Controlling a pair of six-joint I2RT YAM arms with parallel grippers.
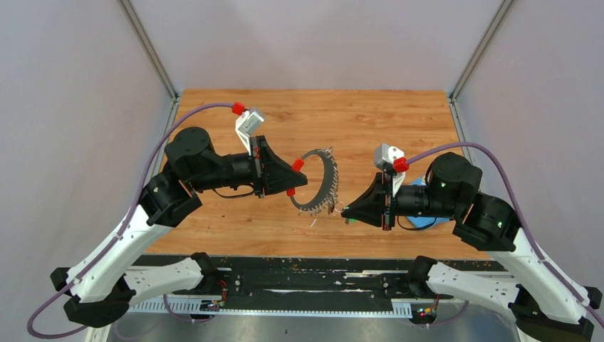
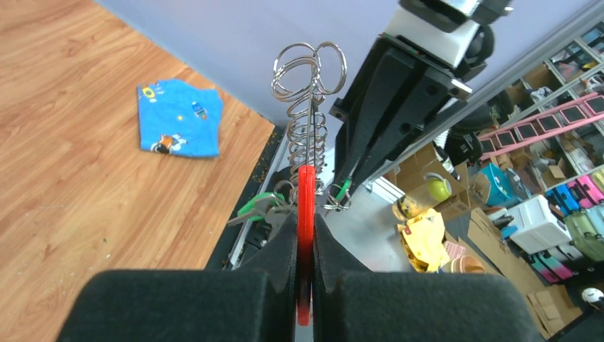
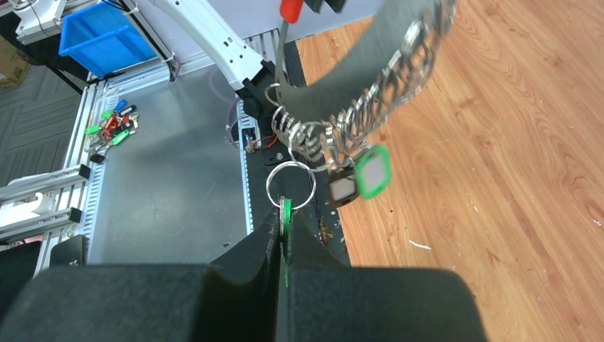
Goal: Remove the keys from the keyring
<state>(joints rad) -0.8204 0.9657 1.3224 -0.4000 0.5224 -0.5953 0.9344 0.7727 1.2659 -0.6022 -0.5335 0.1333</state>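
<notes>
One keyring (image 1: 332, 178) hangs above the worktop (image 1: 356, 121). The left gripper (image 1: 302, 179) squeezes the keyring's red sleeve (image 2: 306, 192). The right gripper (image 1: 345, 211) pinches a green key (image 3: 285, 212) at the keyring's near edge.

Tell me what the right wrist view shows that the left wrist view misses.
Only right wrist: a spare key bunch on the metal plate. Only left wrist: the blue cloth and the left gripper shut on the red sleeve. Both: a green-rimmed key and another key hanging from the keyring, and the right gripper pinching a green key.
</notes>
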